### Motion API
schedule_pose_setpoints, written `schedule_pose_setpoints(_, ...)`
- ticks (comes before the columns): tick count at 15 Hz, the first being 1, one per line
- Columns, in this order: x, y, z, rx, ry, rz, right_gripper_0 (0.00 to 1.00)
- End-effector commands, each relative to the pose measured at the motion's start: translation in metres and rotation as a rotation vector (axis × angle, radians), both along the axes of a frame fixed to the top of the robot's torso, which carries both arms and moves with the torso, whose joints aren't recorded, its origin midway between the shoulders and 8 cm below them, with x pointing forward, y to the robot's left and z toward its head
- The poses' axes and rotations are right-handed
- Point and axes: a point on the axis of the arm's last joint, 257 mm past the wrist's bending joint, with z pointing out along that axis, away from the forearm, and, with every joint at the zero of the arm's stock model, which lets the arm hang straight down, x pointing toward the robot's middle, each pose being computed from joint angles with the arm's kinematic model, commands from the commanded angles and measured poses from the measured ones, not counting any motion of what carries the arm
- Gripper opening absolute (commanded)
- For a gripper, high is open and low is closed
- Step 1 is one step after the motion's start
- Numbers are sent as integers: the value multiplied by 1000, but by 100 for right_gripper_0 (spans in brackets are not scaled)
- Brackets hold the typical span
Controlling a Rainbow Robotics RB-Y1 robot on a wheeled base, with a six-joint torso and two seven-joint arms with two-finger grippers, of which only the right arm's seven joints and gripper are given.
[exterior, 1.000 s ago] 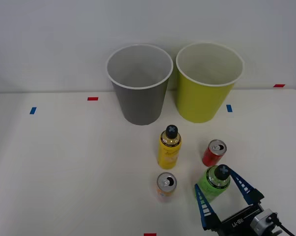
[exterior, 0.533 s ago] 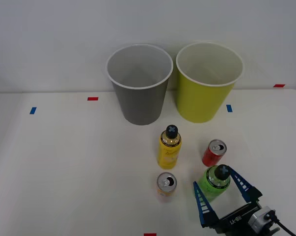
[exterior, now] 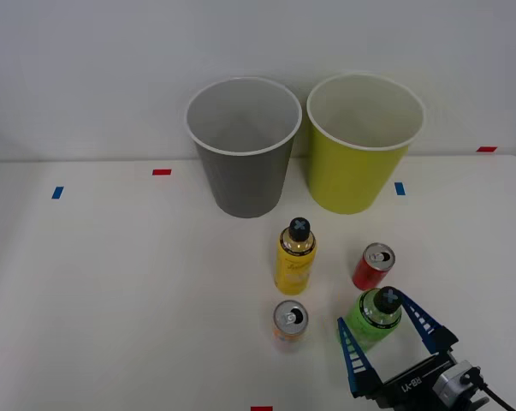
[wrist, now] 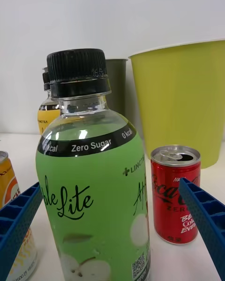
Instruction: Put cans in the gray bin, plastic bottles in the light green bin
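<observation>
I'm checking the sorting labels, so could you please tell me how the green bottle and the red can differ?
The green bottle is taller than the red can. The bottle has a black ribbed screw cap, while the can has a silver pull-tab top. The bottle stands between the open fingers of the right gripper; the can stands just beyond it, outside the gripper. Both stand upright on the white table.

Green bottle [wrist: 96,206] glossy plastic; red can [wrist: 175,193] shiny, probably metal.

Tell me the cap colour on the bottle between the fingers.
Black, on the green bottle; the right wrist view shows it best.
</observation>
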Motion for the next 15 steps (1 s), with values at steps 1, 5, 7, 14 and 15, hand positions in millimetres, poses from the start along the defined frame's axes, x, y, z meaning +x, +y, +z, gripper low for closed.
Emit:
schedule_pose_setpoints(1, 0, 2, -4, -32, 2, 5, 100)
schedule_pose_setpoints(5, 3, 5, -3, -65, -10, 6, 15)
schedule_pose_setpoints(7, 5, 5, 1, -57, -15, 3, 0)
schedule_pose_setpoints(14, 8, 6, 2, -34, 16, -14, 0)
schedule_pose_setpoints(15, 7, 5, 3, -29, 15, -14, 0)
